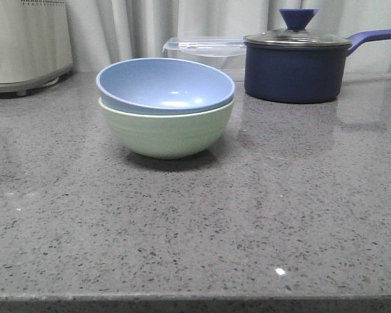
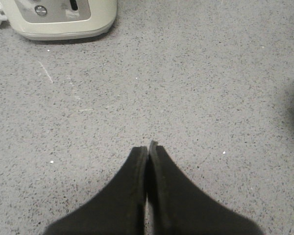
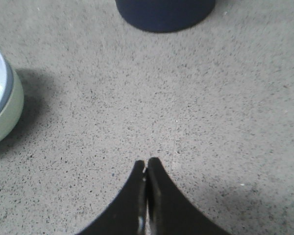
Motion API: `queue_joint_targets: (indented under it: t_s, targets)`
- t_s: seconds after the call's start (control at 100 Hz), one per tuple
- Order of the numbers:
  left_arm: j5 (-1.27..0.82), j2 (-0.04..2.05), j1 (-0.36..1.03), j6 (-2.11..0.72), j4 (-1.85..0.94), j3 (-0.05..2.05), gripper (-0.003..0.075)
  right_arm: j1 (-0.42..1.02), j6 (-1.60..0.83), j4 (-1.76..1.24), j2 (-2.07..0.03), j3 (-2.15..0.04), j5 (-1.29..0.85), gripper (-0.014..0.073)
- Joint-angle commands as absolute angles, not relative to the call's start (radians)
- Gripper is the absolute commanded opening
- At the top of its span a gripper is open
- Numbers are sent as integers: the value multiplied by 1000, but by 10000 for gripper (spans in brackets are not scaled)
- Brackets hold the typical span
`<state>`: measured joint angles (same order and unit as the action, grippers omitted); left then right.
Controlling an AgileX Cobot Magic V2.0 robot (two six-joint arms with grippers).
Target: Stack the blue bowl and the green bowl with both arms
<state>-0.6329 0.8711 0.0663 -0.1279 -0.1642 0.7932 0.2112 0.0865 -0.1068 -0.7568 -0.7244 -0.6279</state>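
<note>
The blue bowl [image 1: 164, 85] is nested inside the green bowl [image 1: 166, 134] on the grey countertop [image 1: 280, 215]; the left gripper [image 2: 148, 147] is held over bare counter, jaws pressed together; the right gripper [image 3: 146, 164] is likewise closed, poised beside the stack, grasping nothing.

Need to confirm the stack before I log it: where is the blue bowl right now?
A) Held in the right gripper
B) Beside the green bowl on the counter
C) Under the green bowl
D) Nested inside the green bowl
D: in the front view the blue bowl sits slightly tilted inside the green bowl, and both grippers are shut on nothing.
</note>
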Motion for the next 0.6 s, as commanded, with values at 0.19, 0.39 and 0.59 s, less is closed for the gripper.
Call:
queue_joint_targets:
  t_s: [0.19,0.39,0.59]
  targets:
    - [-391,663,61,-126,-149,626,-20,205,77,-84,-534,-607,-500,-69]
    - [-316,549,61,-126,-149,503,-20,205,77,-81,-409,-515,-489,-69]
    - [-304,495,61,-126,-149,445,-20,205,77,-81,-345,-483,-491,-69]
